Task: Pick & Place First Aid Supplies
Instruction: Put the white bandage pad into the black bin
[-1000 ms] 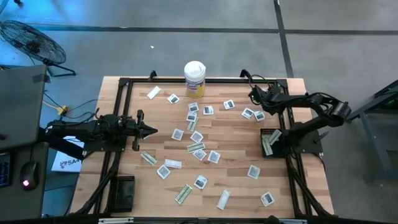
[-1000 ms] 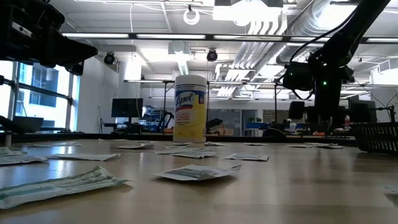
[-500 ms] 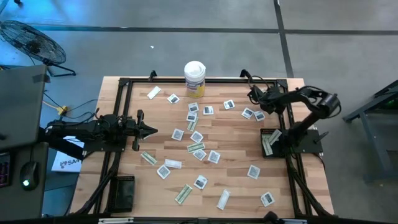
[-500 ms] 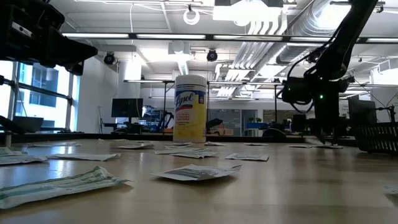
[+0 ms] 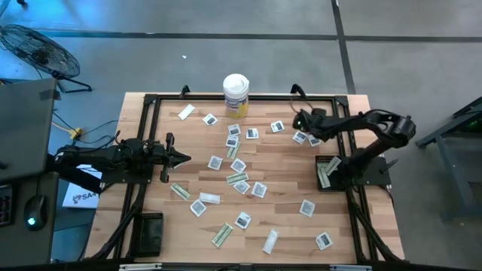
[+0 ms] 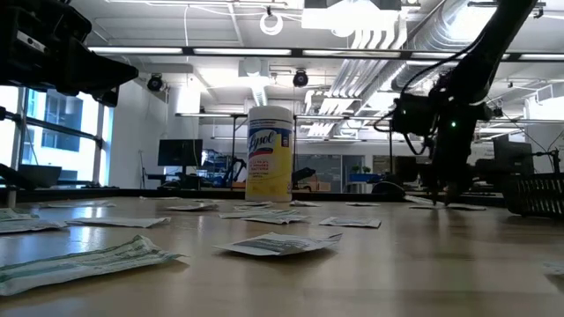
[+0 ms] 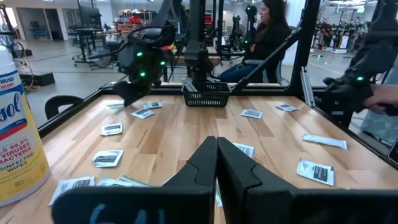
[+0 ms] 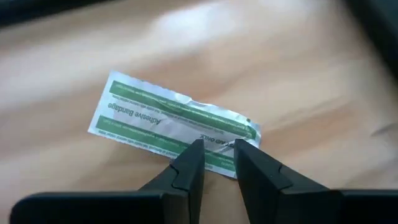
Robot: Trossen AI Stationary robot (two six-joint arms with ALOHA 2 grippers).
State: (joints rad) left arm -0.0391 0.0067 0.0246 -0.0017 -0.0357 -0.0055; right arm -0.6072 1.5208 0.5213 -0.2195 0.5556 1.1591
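Many small packets lie flat across the wooden table (image 5: pixel 282 214): square white sachets such as one (image 5: pixel 259 190), and pale-green oblong wrappers such as one (image 5: pixel 223 235). My right gripper (image 5: pixel 297 120) points down near the far right part of the table, its tips low over the wood (image 6: pixel 439 202). In the right wrist view it (image 8: pixel 219 155) stands slightly open over a green-striped adhesive bandage wrapper (image 8: pixel 168 121) that lies flat. My left gripper (image 5: pixel 184 158) waits shut above the table's left side (image 7: pixel 216 155). My right gripper comes at the bandage wrapper from above, its fingertips (image 8: pixel 189 158) over the wrapper near its right end, lying across the wrapper. Whether they touch it I cannot tell. The wrapper lies flat on the table.
A tall white canister with a yellow label (image 5: pixel 236 95) stands at the far edge. A black basket (image 5: pixel 325 172) with wrappers in it sits at the right, and a black tray (image 5: pixel 151 233) at the near left. A black frame (image 5: pixel 226 98) rims the table. A person sits beyond it (image 7: pixel 267 31).
My right gripper has moved toward the table's left edge and come down closer to the wood, its arm folding in. The packets have stayed in place.
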